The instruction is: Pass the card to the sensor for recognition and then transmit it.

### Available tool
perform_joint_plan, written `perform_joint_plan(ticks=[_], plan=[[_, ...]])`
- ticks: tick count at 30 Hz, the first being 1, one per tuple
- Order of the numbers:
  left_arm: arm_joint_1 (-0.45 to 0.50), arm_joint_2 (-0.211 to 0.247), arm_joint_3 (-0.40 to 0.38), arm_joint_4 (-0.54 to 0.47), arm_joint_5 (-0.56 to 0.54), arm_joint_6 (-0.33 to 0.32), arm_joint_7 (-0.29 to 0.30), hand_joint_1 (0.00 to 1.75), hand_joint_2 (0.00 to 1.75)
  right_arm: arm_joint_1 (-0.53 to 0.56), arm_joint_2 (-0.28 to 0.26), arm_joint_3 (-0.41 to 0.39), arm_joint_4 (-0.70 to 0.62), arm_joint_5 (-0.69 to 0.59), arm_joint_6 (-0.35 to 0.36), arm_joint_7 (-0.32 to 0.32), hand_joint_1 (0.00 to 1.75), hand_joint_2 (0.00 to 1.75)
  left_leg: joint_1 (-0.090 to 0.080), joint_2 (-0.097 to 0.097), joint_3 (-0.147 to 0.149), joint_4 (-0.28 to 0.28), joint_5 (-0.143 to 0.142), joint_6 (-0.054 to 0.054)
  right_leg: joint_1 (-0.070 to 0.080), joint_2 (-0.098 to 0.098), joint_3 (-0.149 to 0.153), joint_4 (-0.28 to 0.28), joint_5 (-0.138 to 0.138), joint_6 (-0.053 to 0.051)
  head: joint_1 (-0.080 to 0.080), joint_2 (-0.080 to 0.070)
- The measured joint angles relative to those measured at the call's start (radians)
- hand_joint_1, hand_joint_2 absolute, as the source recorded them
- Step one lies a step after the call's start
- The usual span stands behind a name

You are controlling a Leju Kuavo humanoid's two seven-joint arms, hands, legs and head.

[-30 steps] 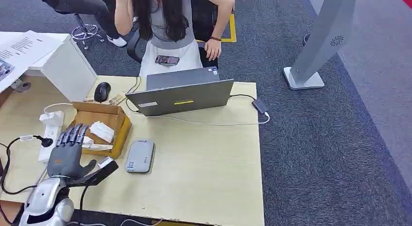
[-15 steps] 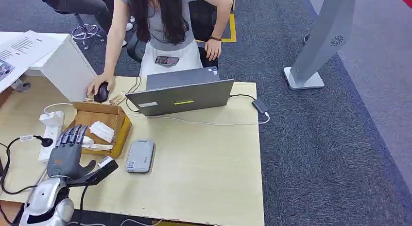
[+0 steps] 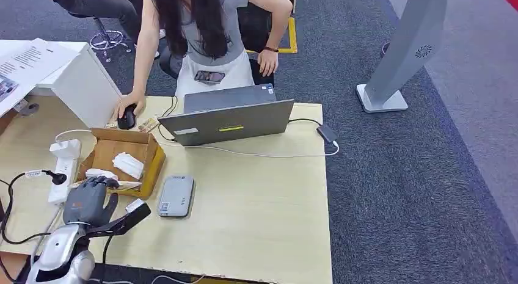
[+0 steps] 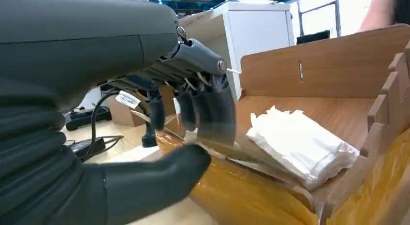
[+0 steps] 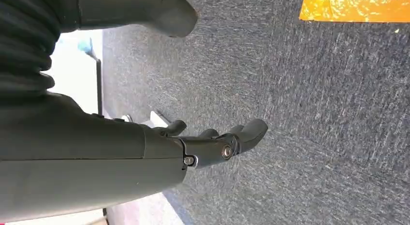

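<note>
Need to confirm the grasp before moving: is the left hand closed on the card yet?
Closing, grip unconfirmed. The left hand curls its fingers over the wooden tray's edge onto a thin card.

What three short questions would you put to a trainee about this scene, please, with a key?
1. True or false: the grey sensor lies inside the wooden box.
2. The person's hand rests on: A) the mouse; B) a cup; C) a book.
3. Which robot hand is at the box's near wall?
Key: 1 false, it lies beside the box; 2 A; 3 the left hand.
</note>
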Motion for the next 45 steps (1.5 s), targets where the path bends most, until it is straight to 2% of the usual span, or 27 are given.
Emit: perform_joint_plan(ticks=[25,41,45], plan=[[0.0,0.008,0.0,0.0,0.017,-0.017,-0.007,1.75,1.75,0.0,0.0,-0.012,0.0,0.015,0.0,-0.007,0.0,1.75,0.0,0.0,0.0,0.0,0.0,0.0,0.0,0.0,0.0,0.0,0.0,0.0,0.0,0.0],[-0.066,0.008,-0.003,-0.001,0.015,0.023,-0.031,1.75,1.75,0.0,0.0,-0.02,0.0,0.031,0.003,-0.023,0.0,1.75,0.0,0.0,0.001,0.0,0.0,0.0,0.0,0.0,0.0,0.0,0.0,0.0,0.0,0.0],[-0.096,0.009,-0.003,0.011,0.01,0.055,-0.033,1.75,1.75,-0.001,0.0,-0.021,0.0,0.044,0.003,-0.031,0.0,1.75,0.0,-0.001,0.0,0.0,0.0,0.0,0.0,0.0,0.0,0.0,0.0,0.0,0.0,0.0]])
